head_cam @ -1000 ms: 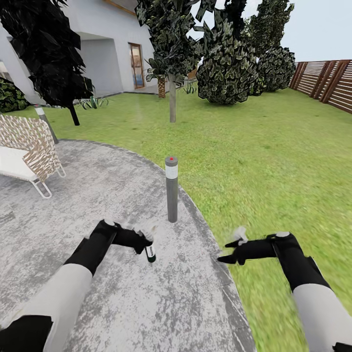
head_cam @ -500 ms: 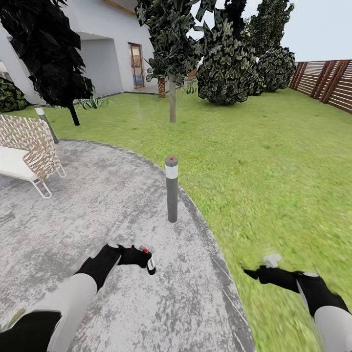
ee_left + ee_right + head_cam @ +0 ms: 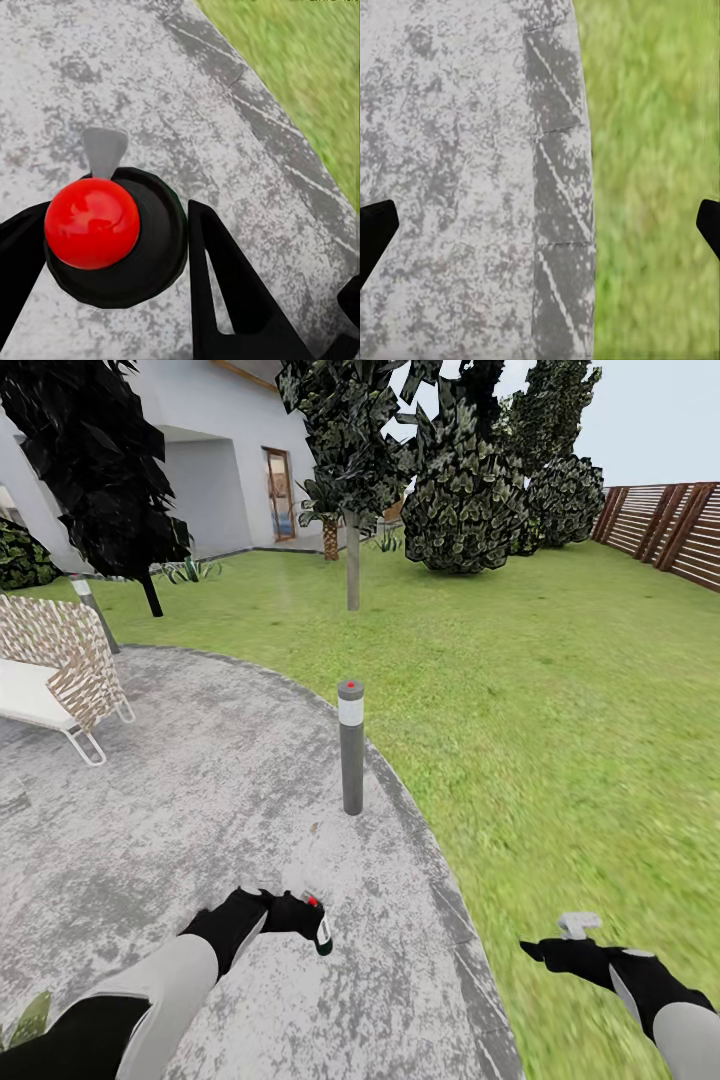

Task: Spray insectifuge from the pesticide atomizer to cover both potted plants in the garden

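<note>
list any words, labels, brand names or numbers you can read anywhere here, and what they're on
None: no readable text in any view.
The dark-headed spray bottle with the red dot, held in the left end effector, shows a whitish label too small to read.
The grey bollard lamp with a white band and red dot carries no lettering.
The white house wall and brown slatted wooden fence bear no sign.
</note>
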